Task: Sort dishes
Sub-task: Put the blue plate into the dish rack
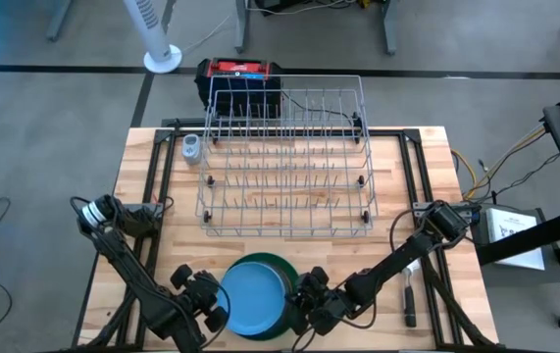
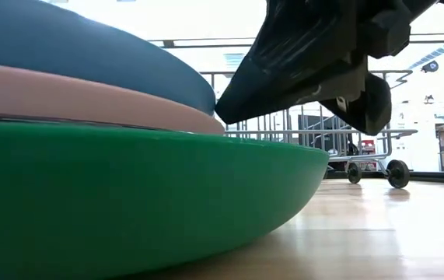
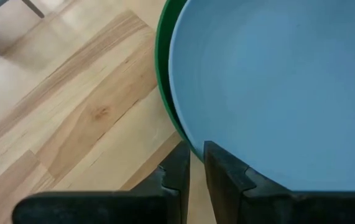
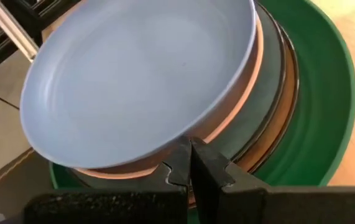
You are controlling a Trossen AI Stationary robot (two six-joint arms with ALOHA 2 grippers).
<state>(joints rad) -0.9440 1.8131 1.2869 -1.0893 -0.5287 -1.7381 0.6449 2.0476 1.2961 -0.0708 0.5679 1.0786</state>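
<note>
The grey wire dish rack (image 1: 286, 162) stands at the middle of the wooden table (image 1: 142, 206). Near the front edge sits a stack of round plates: the large green plate (image 4: 326, 118) at the bottom, dark orange-brown plates (image 4: 286, 93) above it, then a pale pink plate (image 4: 252, 81), with the light blue plate (image 1: 253, 298) tilted on top. Both arms reach low toward the stack. The left gripper (image 3: 196, 163) is at the blue plate's rim, jaws nearly together. The right gripper (image 4: 189, 155), jaws closed together, is pressed at the opposite edge under the blue rim.

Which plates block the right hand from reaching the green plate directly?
Probably no direct reach: the right hand sits shut at the stack's edge, with the light blue plate and pink plate above the green plate.
</note>
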